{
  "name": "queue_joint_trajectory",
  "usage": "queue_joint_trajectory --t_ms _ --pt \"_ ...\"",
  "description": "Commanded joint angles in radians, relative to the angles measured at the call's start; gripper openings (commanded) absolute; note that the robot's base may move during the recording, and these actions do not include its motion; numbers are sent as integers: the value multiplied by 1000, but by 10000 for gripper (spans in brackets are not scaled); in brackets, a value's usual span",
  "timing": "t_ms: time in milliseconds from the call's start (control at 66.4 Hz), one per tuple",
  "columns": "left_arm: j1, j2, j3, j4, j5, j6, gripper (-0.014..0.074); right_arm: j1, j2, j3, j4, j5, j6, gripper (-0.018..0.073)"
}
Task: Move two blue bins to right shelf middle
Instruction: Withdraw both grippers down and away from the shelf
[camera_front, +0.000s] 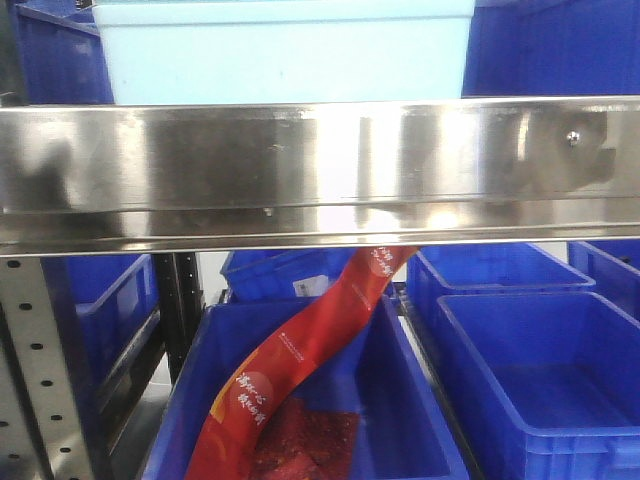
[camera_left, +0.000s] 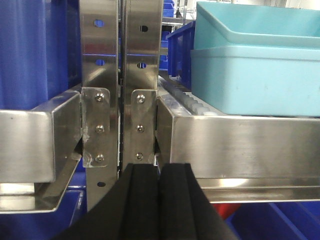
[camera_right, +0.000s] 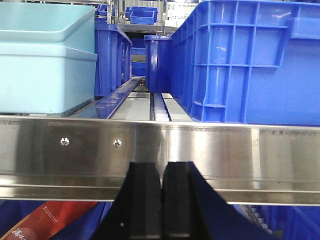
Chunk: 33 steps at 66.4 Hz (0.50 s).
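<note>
Both arms parked low in front of the steel shelf rail (camera_front: 320, 170), nothing grasped. Left gripper (camera_left: 159, 200) with black fingers pressed together, aimed at the upright posts (camera_left: 120, 100) where two shelf sections meet; right gripper (camera_right: 161, 200) likewise closed and empty, just below the front rail. On the upper level, a pale turquoise tub (camera_right: 45, 65) toward the left front edge and a large blue bin (camera_right: 250, 60) at the right front edge, a strip of rollers (camera_right: 160, 107) between them. On the level below, more open blue bins: one (camera_front: 400, 400) holding a red printed bag (camera_front: 300, 350), an empty one (camera_front: 540, 380) beside it at the right. Unclear which two are meant to be moved. Probably rigid moulded plastic, light when empty, smooth and somewhat slippery on the walls; ribbed rim and handle recess on the end wall the likeliest holds. Best taken by opposite rims, one gripper each side, kept level.
</note>
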Motion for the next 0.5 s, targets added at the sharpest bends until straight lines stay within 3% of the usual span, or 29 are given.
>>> queue_joint_trajectory --t_ms 0,482 --pt "4 -6 2 13 -31 7 -111 -4 -4 1 5 -23 1 -167" --pt "4 -6 2 13 -31 7 -111 -4 -4 1 5 -23 1 -167"
